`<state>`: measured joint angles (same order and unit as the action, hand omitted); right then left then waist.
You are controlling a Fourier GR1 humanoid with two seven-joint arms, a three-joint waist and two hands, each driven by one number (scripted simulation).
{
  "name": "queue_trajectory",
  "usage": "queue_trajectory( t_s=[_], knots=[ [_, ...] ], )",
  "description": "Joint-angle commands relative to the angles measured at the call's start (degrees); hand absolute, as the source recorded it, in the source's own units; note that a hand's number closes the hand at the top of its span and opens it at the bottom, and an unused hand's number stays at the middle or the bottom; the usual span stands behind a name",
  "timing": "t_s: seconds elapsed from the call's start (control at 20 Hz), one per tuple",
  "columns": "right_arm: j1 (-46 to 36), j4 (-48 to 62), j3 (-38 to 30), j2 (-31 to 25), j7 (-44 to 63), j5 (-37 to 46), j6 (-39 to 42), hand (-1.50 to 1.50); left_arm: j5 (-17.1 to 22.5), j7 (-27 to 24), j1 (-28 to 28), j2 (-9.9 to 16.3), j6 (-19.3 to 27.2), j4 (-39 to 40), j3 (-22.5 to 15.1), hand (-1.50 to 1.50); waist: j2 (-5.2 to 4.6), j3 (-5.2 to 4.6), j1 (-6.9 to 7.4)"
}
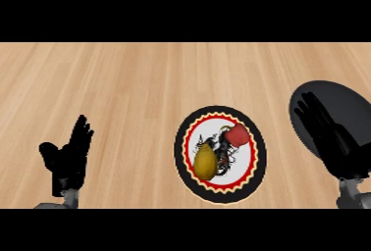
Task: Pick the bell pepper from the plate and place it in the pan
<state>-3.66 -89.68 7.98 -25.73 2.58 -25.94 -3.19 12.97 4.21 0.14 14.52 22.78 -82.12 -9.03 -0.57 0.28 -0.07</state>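
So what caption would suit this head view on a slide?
Yellow bell pepper lies on the patterned plate, both open hands, left and right, away from it, dark pan at right.

Two hands show, both matte black with no markings or lighter parts anywhere on them. The left hand [66,154], at the scene's left, has long, slim, segmented fingers and a shorter, stubby thumb with a rounded, blocky tip on its left side. Below its palm a narrow grey cylindrical wrist piece [69,196] with a smooth metallic look joins it to the forearm. The right hand [333,142], at the scene's right, is built alike, and its grey wrist piece [349,192] looks thicker and rounded, with a ring-like collar.
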Motion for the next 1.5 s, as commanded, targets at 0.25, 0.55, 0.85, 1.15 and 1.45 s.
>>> queue_trajectory(
  t_s=[0.25, 0.55, 0.85, 1.15, 1.45],
  knots=[
    [-21.54, 15.69, 4.41, -1.68, 6.49, 2.07, 10.87, -1.5, -6.68, 1.18, -12.76, 8.72, -11.98, -5.11, -7.56, 0.0, -0.92, -0.02, 4.47],
    [-18.55, 27.85, 9.11, 1.79, -11.58, 25.61, -5.88, -1.5, -5.25, 3.81, -12.55, 7.06, -14.38, -6.21, -9.22, 0.0, -0.21, -0.06, 2.32],
    [-26.63, 37.82, 12.14, -0.66, -13.21, 29.48, 6.01, -1.5, -5.54, 5.99, -13.13, 6.42, -15.08, -6.28, -7.37, 0.0, 0.29, -0.25, 0.98],
    [-36.44, 35.73, 18.55, -2.96, 2.28, 37.29, 11.81, -1.5, -4.82, 5.05, -9.48, 7.83, -16.72, -8.19, -6.36, 0.0, 0.59, -0.36, 1.46],
    [-44.47, 35.07, 25.93, -2.1, 14.08, 39.32, 29.86, -1.5, -4.37, 6.28, -11.89, 8.64, -18.01, -7.14, -5.02, 0.0, 0.62, -0.44, 1.32]
  ],
)
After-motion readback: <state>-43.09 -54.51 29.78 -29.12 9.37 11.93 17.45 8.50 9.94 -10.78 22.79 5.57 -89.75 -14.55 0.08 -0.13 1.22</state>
